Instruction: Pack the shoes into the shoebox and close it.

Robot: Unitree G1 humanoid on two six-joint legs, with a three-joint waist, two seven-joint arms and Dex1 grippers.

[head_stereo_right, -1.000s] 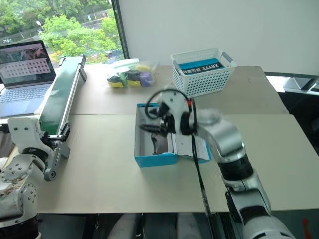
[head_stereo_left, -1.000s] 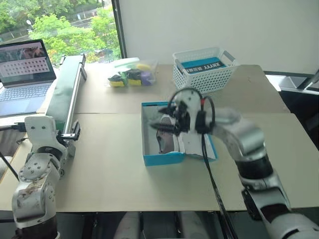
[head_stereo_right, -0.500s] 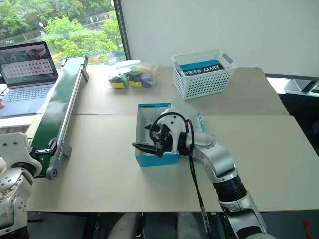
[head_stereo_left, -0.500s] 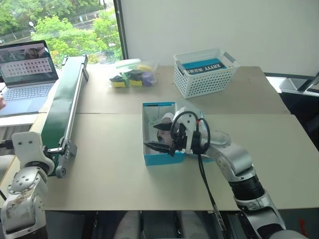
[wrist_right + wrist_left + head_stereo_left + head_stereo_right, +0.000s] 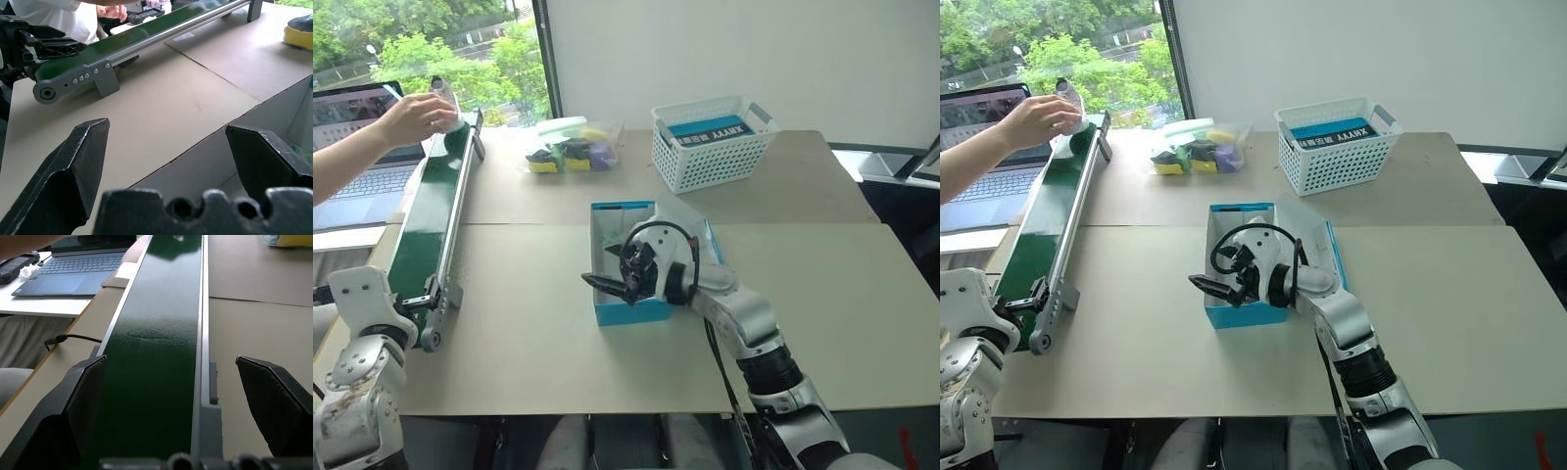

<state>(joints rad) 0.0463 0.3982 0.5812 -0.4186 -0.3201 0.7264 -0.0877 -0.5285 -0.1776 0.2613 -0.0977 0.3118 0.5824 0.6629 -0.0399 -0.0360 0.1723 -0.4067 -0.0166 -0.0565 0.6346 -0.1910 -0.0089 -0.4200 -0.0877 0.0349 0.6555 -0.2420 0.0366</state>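
Nearest, at the worktop's (image 5: 558,362) left edge, the left gripper (image 5: 190,396) hangs with its black fingers wide apart over the near end of a long green conveyor belt with silver rails (image 5: 431,220), holding nothing.

Further in, the right gripper (image 5: 605,287) has swung down and leftward since a second ago. Then it was raised above the bright blue cardboard shoebox (image 5: 631,311); now it reaches level across the box's near left corner, fingers spread and empty. The box stands open in the middle of the worktop, its white inside showing and its lid hanging on the right side. Whether a shoe already lies in it I cannot tell, since the arm covers the inside. No grey sneaker is plain to see on the worktop, so packing looks incomplete and closing has yet to come.

Beyond the box lie a clear bag of yellow, black and purple items (image 5: 568,147) and a white plastic lattice basket (image 5: 713,142). A person's hand (image 5: 411,116) has come to the conveyor's far end, beside an open laptop (image 5: 352,147); it is well apart from the box.
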